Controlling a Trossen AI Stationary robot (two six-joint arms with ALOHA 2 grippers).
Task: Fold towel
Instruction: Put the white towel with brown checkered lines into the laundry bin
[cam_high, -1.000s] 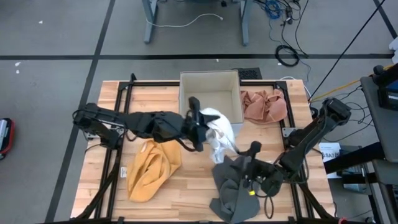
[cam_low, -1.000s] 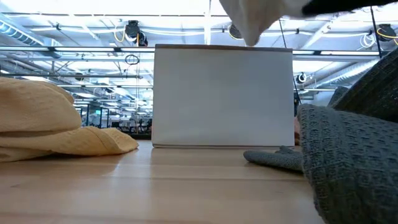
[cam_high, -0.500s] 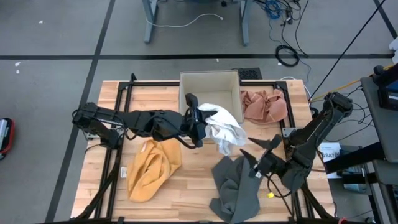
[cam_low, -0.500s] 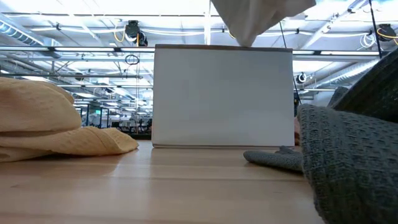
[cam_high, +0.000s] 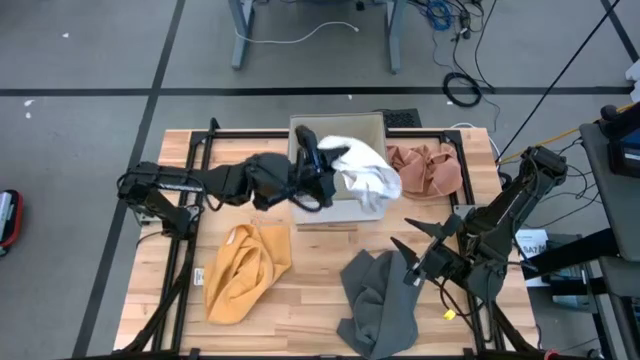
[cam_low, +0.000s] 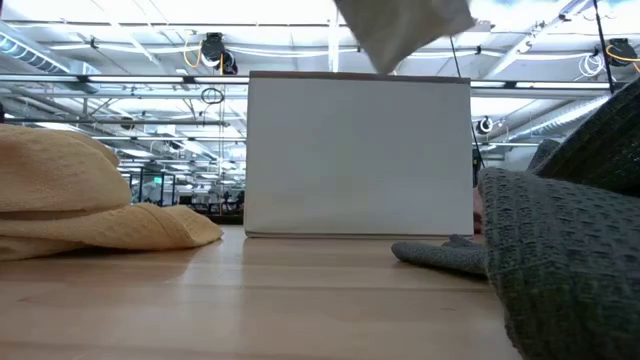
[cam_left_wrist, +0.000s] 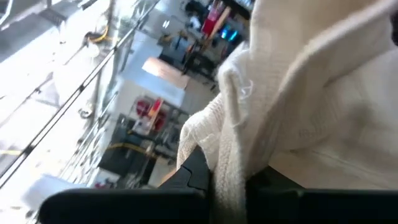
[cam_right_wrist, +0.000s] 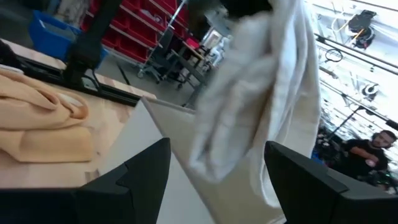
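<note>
wooden slatted worktop (cam_high: 310, 275) is seen from above, set on a grey tiled floor with cables at the far side. a white box (cam_high: 338, 160) stands at the far middle of the worktop. the left gripper (cam_high: 312, 170) is held over the box, clamped on a white towel (cam_high: 365, 175), which hangs bunched from it above the box's opening and near edge. the right gripper (cam_high: 420, 248) is seen above the near right part of the worktop, fingers spread wide and holding nothing, just beside a grey towel (cam_high: 378, 300) that lies crumpled on the wood. a yellow towel (cam_high: 243, 270) lies crumpled at the near left; a pink towel (cam_high: 425, 170) lies just right of the box.

from the low view, only the box's plain front wall (cam_low: 358, 155) is shown, its inside hidden; the white towel's lower end (cam_low: 400, 30) is seen hanging in the air above the box's rim, not touching it. the grippers are not shown there. the yellow towel (cam_low: 90, 200) and grey towel (cam_low: 560, 240) flank the box.

from the left wrist view, the white towel's waffle weave (cam_left_wrist: 298, 118) is seen pinched at the gripper's fingers (cam_left_wrist: 193, 177).

from the right wrist view, the spread fingers (cam_right_wrist: 146, 177) frame the hanging white towel (cam_right_wrist: 261, 112) and the box's edge; a person (cam_right_wrist: 367, 155) is noted in the room behind.
</note>
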